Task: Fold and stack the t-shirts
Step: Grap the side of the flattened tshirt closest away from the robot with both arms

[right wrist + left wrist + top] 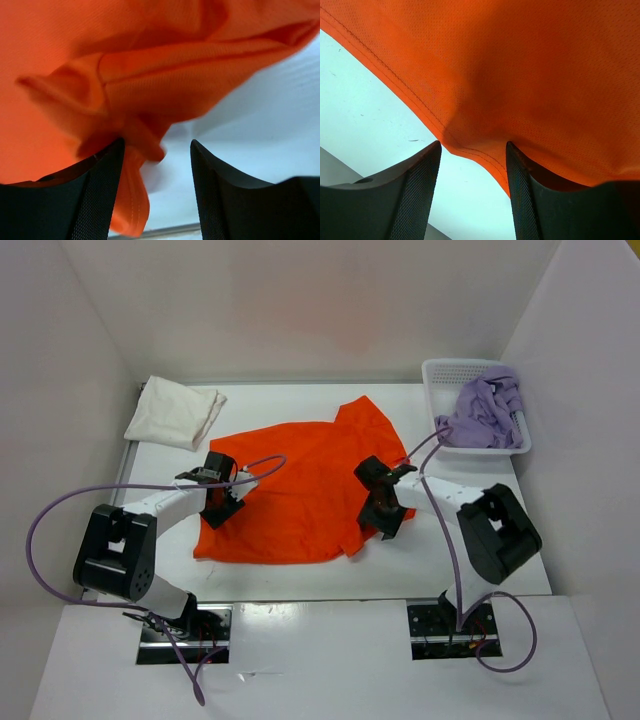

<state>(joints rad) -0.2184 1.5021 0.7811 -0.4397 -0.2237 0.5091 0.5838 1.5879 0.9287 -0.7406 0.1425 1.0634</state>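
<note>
Left hand point(220, 512) at nine o'clock and right hand point(385, 525) at three straddle edges of the bright orange cloth t-shirt point(300, 490), fingers apart; a shallow bite could slip off.

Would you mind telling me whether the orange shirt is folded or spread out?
Spread out: the orange shirt lies mostly flat on the table, only its right edge bunched by the right gripper.
</note>
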